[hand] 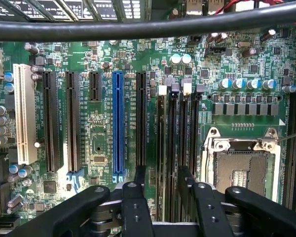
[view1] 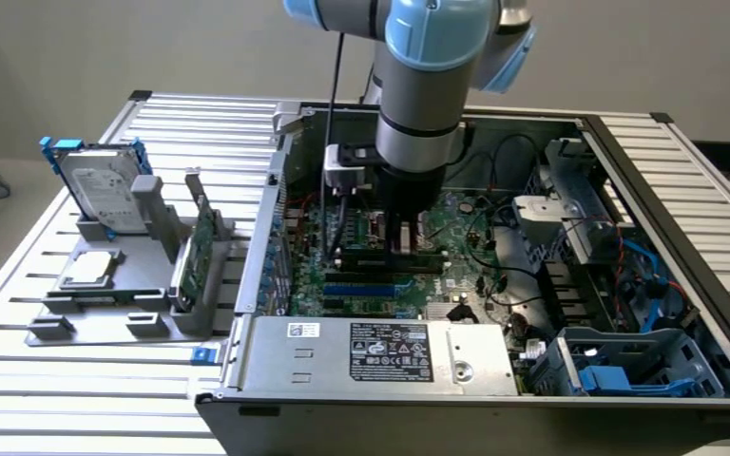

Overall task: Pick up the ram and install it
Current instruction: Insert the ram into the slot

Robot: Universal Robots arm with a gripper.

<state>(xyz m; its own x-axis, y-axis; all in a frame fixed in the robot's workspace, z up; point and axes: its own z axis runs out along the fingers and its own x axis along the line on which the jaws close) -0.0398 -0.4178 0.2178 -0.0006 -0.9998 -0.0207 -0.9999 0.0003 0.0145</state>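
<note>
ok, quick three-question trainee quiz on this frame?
1. True or false: the claw is outside the open black computer case.
2. On the green motherboard, the one brightly coloured long expansion slot is: A blue, B red, C yellow.
3. Which two parts stand in the grey plastic rack at the exterior view's left?

Key:
1. False: it is inside the case, low over the motherboard, jaws apart.
2. A.
3. The silver boxy hard drive and the green expansion card with metal bracket.
</note>
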